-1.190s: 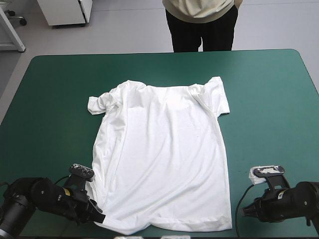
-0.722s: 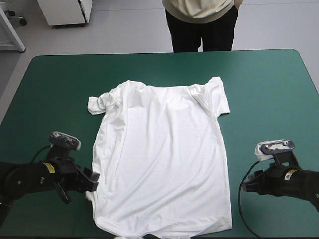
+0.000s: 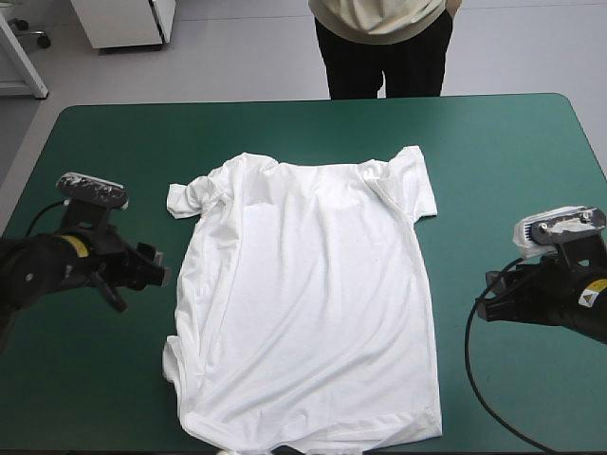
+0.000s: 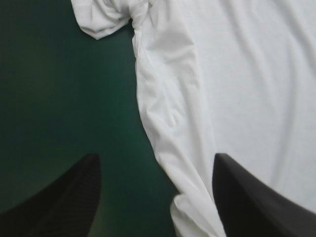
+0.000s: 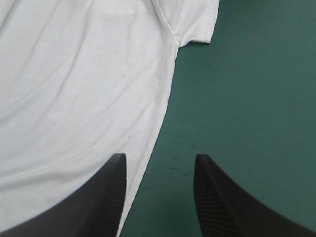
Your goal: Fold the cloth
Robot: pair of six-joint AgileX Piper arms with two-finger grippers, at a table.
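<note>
High view first: catching the white T-shirt (image 3: 303, 313) spread flat mid-way between the two hands, on the teal-green surface (image 3: 503, 161). Spotting the left hand (image 3: 156, 275) just beside one long edge of the cloth, not touching it. Finding the right hand (image 3: 488, 299) off the opposite edge, farther clear of it.

Over to the left wrist view: seeing the left hand (image 4: 155, 158) spread wide, black fingers (image 4: 64, 197) far apart, gripping nothing. Picking out the T-shirt's (image 4: 237, 74) rumpled side edge between them and running on ahead, with a bunched sleeve (image 4: 103, 19) farther ahead.

On to the right wrist view: reading the right hand (image 5: 159, 158) as parted too, holding nothing. Tracing the T-shirt's (image 5: 74, 74) side edge ahead between the fingers (image 5: 98, 202), up to the other sleeve (image 5: 195, 19), with bare surface (image 5: 256, 98) beside it
</note>
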